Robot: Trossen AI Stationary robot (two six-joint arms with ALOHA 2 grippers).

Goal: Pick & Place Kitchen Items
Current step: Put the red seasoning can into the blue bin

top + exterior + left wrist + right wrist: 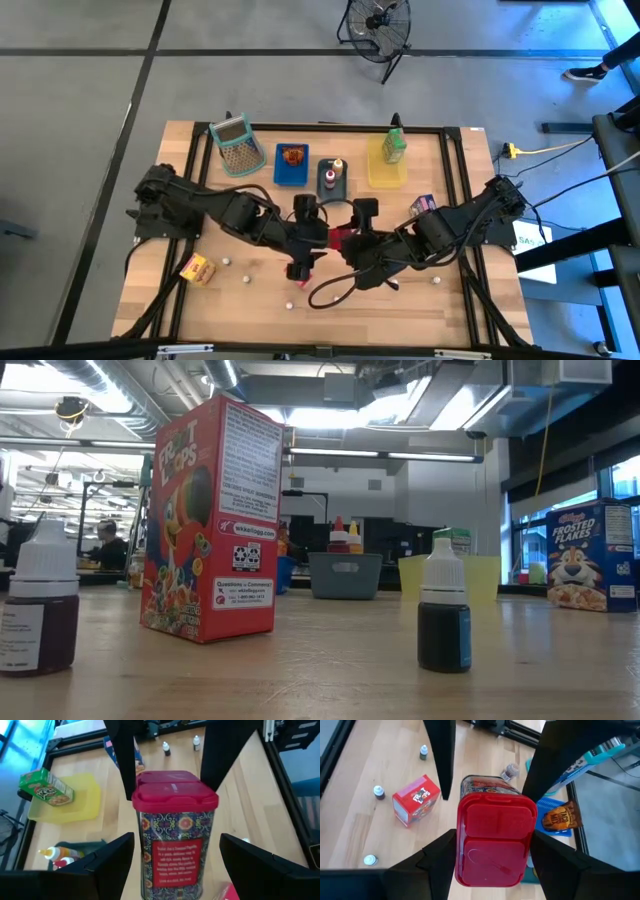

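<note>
Froot Loops carton (212, 520), Frosted Flakes box (590, 555) legible.
Only the right gripper (492, 845) clamps the red-lidded tin (174, 827) mid-table.

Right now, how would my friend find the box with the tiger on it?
Look in the low view, across the wooden table to its far right edge. Past the yellow tray stands the blue Frosted Flakes box, upright. It is the only blue box; the big one nearby is red.

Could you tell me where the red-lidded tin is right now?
In the high view, the red-lidded tin is held up mid-table between the left tool and right tool, in front of the grey tray.
</note>
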